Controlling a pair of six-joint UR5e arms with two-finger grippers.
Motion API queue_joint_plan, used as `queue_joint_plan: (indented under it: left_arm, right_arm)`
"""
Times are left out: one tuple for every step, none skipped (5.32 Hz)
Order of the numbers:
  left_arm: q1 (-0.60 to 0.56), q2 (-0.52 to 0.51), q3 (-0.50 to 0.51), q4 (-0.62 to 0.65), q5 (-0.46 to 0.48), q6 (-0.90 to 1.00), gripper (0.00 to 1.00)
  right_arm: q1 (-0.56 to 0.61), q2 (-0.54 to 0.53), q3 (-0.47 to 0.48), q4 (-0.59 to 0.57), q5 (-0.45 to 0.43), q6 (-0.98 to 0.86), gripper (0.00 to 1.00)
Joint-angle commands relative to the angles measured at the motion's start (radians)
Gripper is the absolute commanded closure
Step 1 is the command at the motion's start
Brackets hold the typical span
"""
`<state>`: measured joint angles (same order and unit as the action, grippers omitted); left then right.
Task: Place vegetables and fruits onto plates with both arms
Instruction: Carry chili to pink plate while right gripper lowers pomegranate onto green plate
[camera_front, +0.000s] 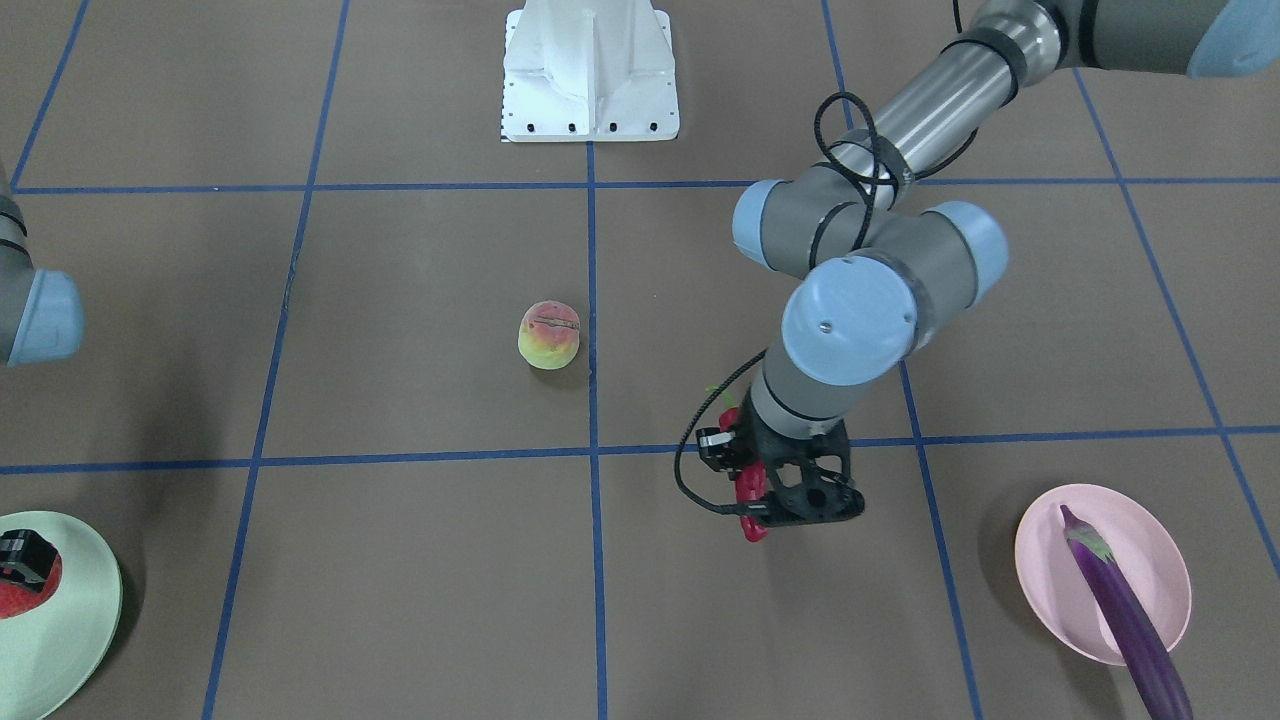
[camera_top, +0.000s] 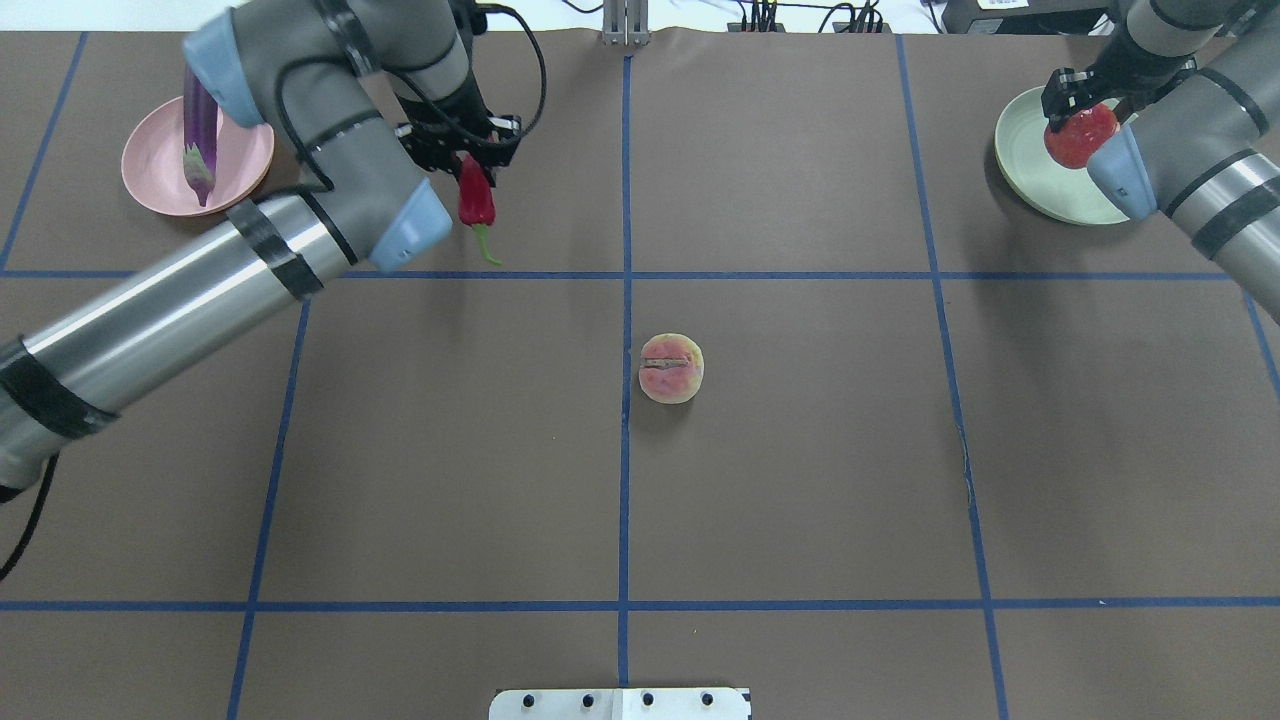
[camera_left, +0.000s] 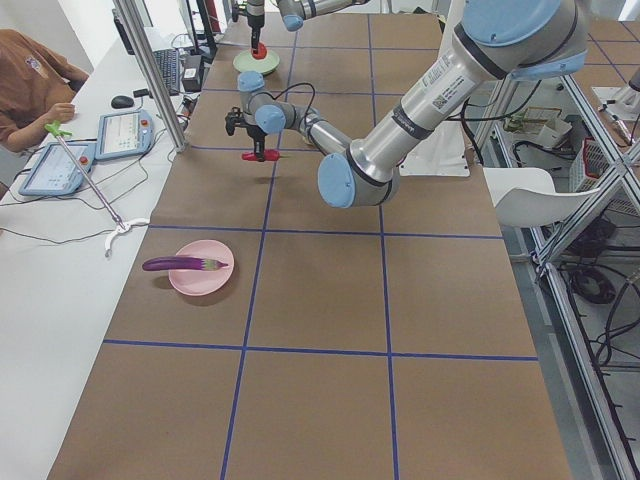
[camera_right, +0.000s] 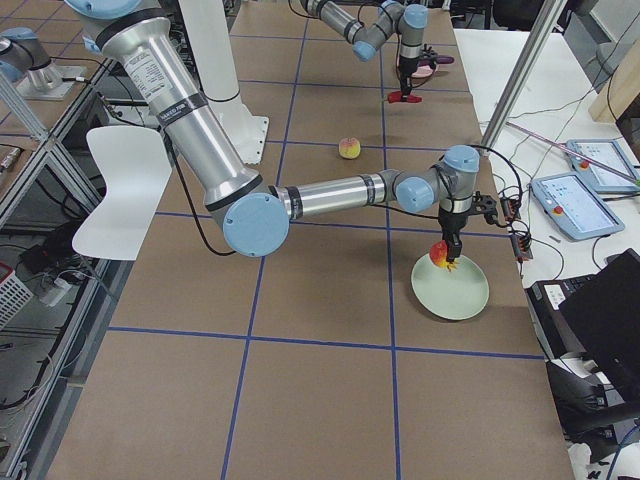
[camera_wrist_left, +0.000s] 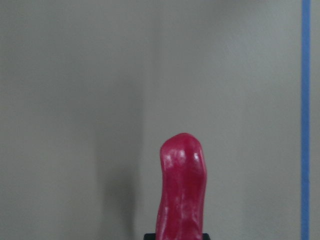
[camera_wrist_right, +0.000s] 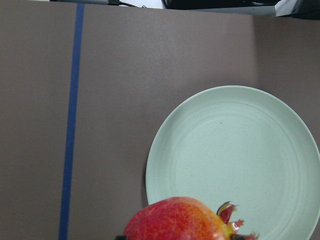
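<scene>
My left gripper (camera_top: 462, 158) is shut on the red chili pepper (camera_top: 476, 200) and holds it above the table, right of the pink plate (camera_top: 245, 165). The chili also shows in the left wrist view (camera_wrist_left: 181, 185). The purple eggplant (camera_top: 200, 130) lies across the pink plate. My right gripper (camera_top: 1080, 108) is shut on the pomegranate (camera_top: 1078, 140) and holds it just over the near edge of the mint green plate (camera_top: 1030, 185), which also shows in the right wrist view (camera_wrist_right: 235, 150). The peach (camera_top: 671, 368) sits alone near the table's middle.
Blue tape lines divide the brown table into squares. The white base block (camera_top: 620, 703) stands at the robot's edge of the table. A person (camera_left: 30, 85) and tablets (camera_left: 120, 135) are at a side bench beyond the far edge.
</scene>
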<state>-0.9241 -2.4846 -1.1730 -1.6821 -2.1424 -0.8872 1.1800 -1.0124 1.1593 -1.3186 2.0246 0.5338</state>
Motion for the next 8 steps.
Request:
queue_joint_plan:
  left_arm:
    - [-0.178, 0.004, -0.002, 0.157, -0.025, 0.31, 1.0]
    - [-0.252, 0.009, -0.001, 0.218, -0.024, 0.447, 1.0]
    - [-0.286, 0.035, 0.01, 0.219, -0.008, 0.524, 1.0]
    - [-0.288, 0.052, 0.047, 0.201, -0.008, 0.534, 1.0]
    - [-0.263, 0.067, 0.112, 0.124, 0.025, 0.519, 1.0]
    - [-0.227, 0.069, 0.18, 0.048, 0.08, 0.487, 1.0]
    - [-0.195, 0.069, 0.235, -0.024, 0.141, 0.45, 1.0]
    - [-0.176, 0.069, 0.309, -0.112, 0.183, 0.42, 1.0]
  right_arm:
    - [-0.031, -0.003, -0.044, 0.004, -0.056, -0.005, 0.96]
    - [-0.052, 0.0, -0.044, 0.006, -0.056, -0.003, 0.02]
    - [-0.069, -0.002, -0.043, 0.06, -0.046, 0.006, 0.0]
    - [-0.065, 0.011, -0.011, 0.061, 0.035, 0.02, 0.0]
    - [-0.05, 0.011, 0.066, 0.024, 0.137, 0.059, 0.0]
    - [-0.051, 0.014, 0.188, -0.107, 0.161, 0.092, 0.0]
    - [-0.056, 0.027, 0.307, -0.24, 0.163, 0.135, 0.0]
    - [-0.084, 0.031, 0.398, -0.299, 0.163, 0.22, 0.0]
